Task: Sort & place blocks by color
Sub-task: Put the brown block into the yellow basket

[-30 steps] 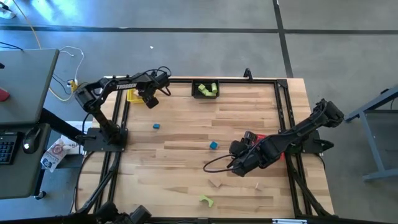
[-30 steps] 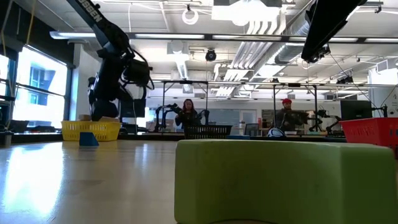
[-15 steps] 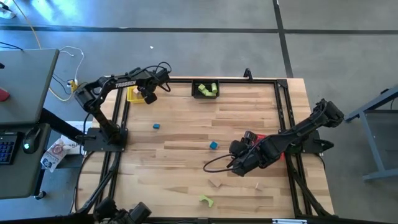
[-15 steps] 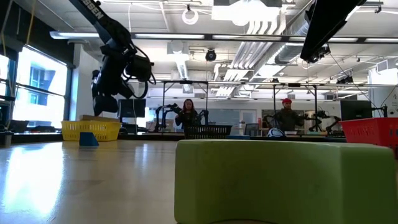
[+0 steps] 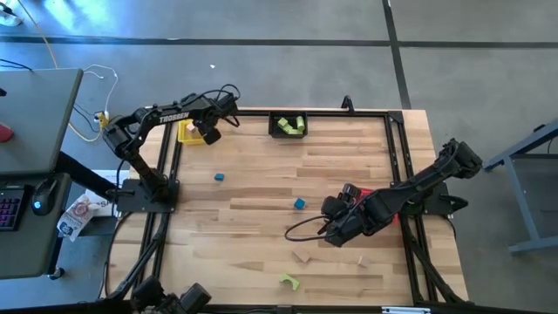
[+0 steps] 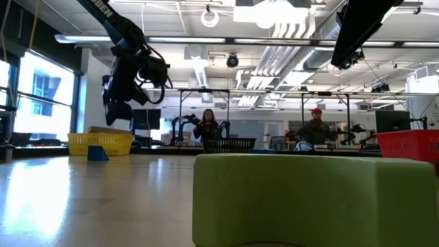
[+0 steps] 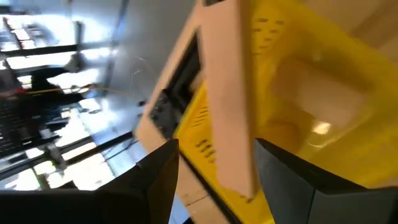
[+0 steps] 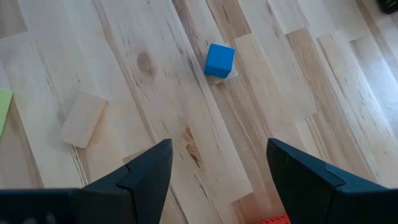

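Note:
My left gripper [image 5: 207,132] hangs at the yellow bin's [image 5: 185,133] right rim near the table's far-left corner, part open above a tan wood bar [image 7: 227,93]; the bin [image 7: 323,93] shows just beyond it. My right gripper [image 5: 336,231] is open and hovers over the right middle of the table. Loose on the table are two blue blocks [image 5: 219,176] [image 5: 300,203], two tan blocks [image 5: 302,256] [image 5: 361,260] and a light green arch [image 5: 289,281]. In the right wrist view a blue cube [image 8: 219,60] and a tan block [image 8: 82,119] lie ahead of the fingers. My left gripper has nothing between its two fingers [image 7: 292,180]. The bar lies forward past the fingertips, resting on the yellow bin. The pads themselves are hidden by the fingers.
A black bin [image 5: 271,126] with green blocks stands at the far edge's middle. A red bin [image 5: 370,193] sits partly under the right arm. In the low view the green arch [image 6: 315,199] fills the foreground. People stand in the room behind the table.
My left gripper has risen and moved a little toward the table's far-left corner, nearing the yellow bin; the tan bar has stayed on the bin.

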